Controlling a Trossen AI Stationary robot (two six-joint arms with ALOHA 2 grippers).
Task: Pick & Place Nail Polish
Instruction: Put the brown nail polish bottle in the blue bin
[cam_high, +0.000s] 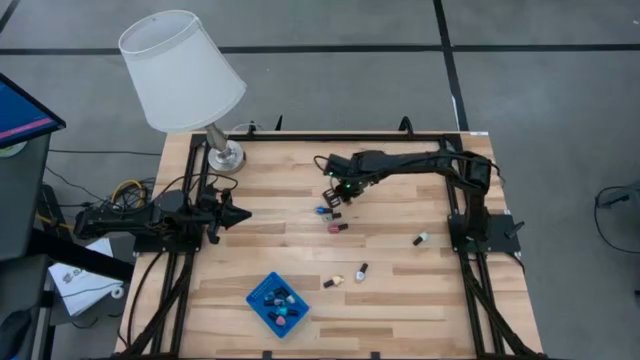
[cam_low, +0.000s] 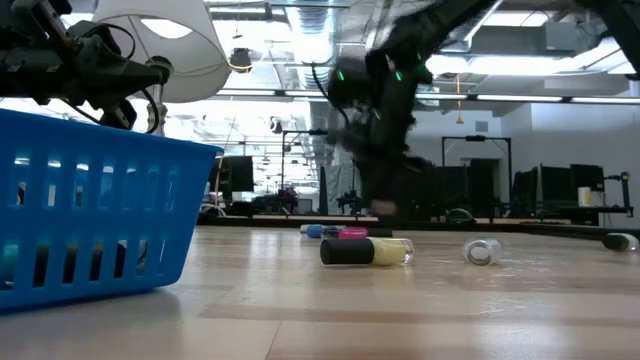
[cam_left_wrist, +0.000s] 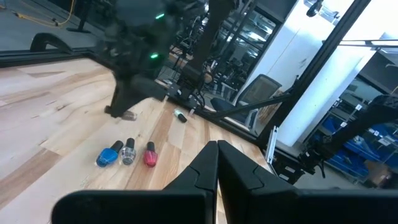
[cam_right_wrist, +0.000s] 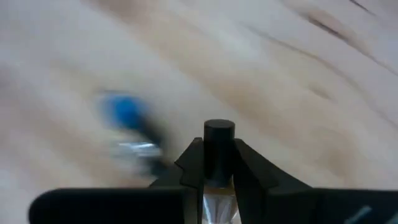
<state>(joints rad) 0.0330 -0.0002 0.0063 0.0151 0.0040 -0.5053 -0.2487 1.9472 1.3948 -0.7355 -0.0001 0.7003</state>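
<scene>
My right gripper (cam_high: 334, 195) is over the table's middle, pointing down, shut on a small clear nail polish bottle with a dark cap (cam_right_wrist: 219, 142). Just on its near side a blue bottle (cam_high: 323, 212), a clear bottle (cam_left_wrist: 129, 151) and a red bottle (cam_high: 338, 228) lie on their sides. More bottles lie at the right (cam_high: 421, 239) and toward the near edge (cam_high: 362, 270), (cam_high: 333, 282). A blue tray (cam_high: 262, 308) near the front edge holds several bottles. My left gripper (cam_high: 240, 213) is shut and empty at the table's left. My right gripper pinches the bottle between its two fingers (cam_right_wrist: 252, 167), on the cap (cam_right_wrist: 219, 163). The bottle lies along the fingers, its cap sticking out past the fingertips and its clear body (cam_right_wrist: 217, 205) back between them. The fingers come from above, slanting down.
A table lamp with a white shade (cam_high: 182, 70) stands at the far left corner on a metal base (cam_high: 226, 155). In the low view a yellow bottle (cam_low: 367, 251) and a clear one (cam_low: 482, 250) lie in front of the camera.
</scene>
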